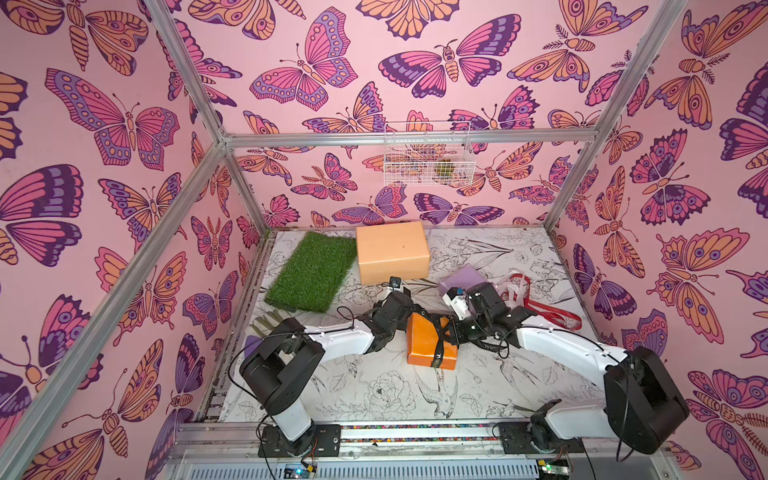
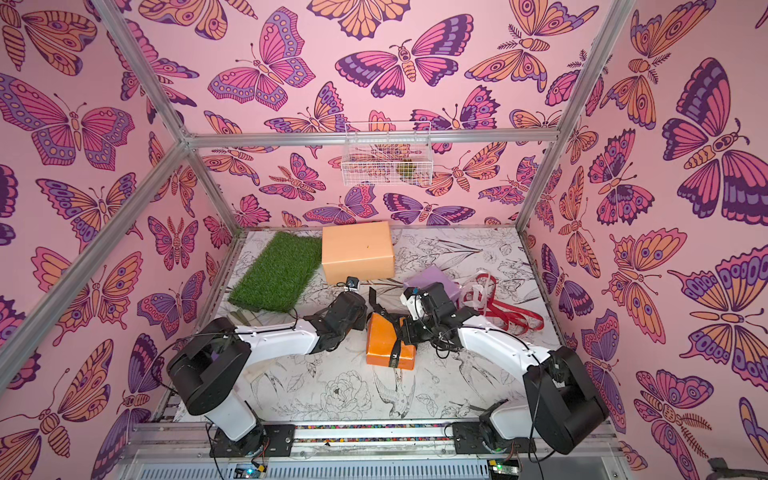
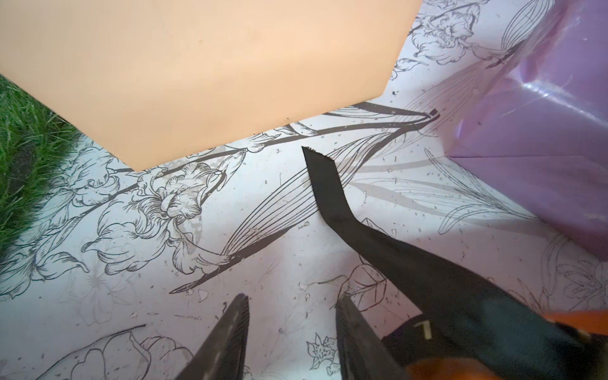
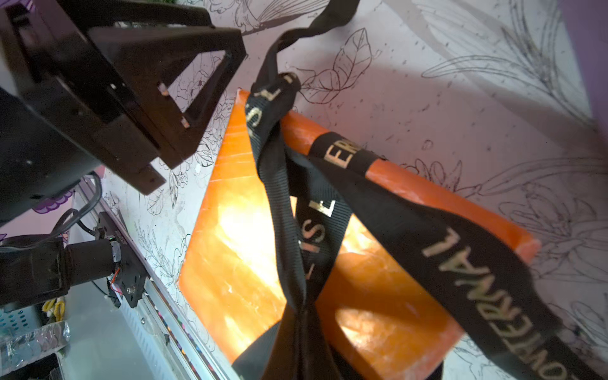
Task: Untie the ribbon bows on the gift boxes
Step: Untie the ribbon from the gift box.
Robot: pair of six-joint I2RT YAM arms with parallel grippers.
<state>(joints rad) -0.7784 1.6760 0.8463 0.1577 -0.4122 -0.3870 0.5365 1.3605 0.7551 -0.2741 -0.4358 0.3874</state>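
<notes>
Well, my left pincer (image 3: 292,297) stands open and empty, tips low over the table (image 3: 131,329). The free tail of the black ribbon (image 3: 324,184) lies just beside one finger. My right pincer (image 1: 454,332) is closed. Its tips show at the bottom of its own wrist view, and the strands rise and gather toward it, so I take it to be clamped on the ribbon, lifting it taut off the orange box (image 4: 237,250). That, I judge, is why the left is open: ready to draw the tail while the right anchors.

The ribbon runs long from my right grip across the box top to a twist at the box's far edge. From there the tail goes on flat, its cut end pointing at the peach box (image 3: 197,65). One band is still wrapped round the orange box, which sits mid-table between my arms, its long axis running away from me and slightly skewed. The lilac box (image 3: 543,131) is near, and the red ribbon (image 1: 552,311) and white ribbon (image 1: 513,286) lie loose at its right.
</notes>
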